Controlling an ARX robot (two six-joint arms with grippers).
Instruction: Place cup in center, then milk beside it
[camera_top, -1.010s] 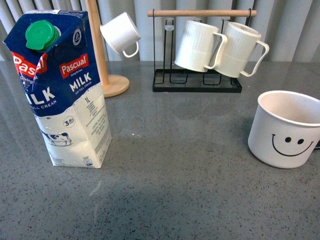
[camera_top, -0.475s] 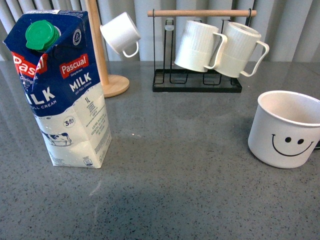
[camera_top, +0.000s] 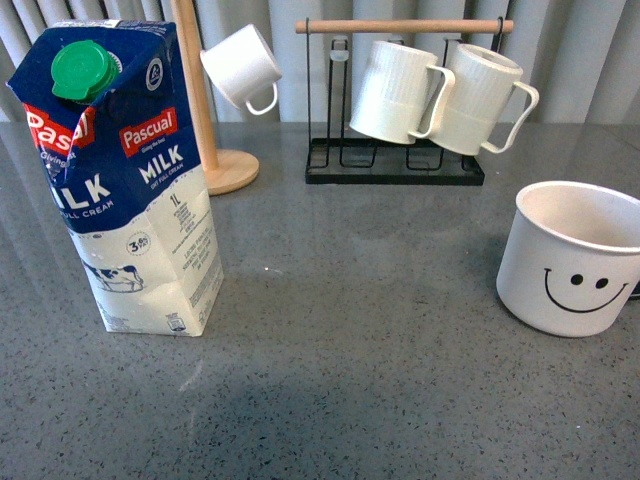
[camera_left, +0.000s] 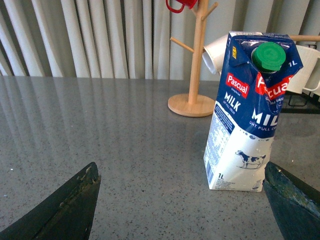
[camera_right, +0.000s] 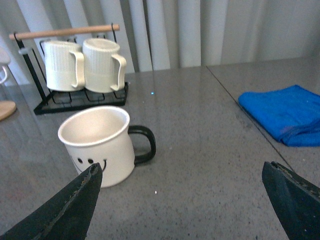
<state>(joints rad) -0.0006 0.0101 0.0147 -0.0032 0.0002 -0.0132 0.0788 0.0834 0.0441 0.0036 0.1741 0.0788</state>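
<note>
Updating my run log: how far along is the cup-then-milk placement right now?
Nothing looks done: the cup sits far right, the milk far left, neither in the center. Nothing is in hand: the right end effector, open, faces the cup; the left end effector, open, faces the milk. Both placements remain.

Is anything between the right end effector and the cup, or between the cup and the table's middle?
Nothing visible. Only bare table lies between the open right end effector and the cup, and between cup and middle.
</note>
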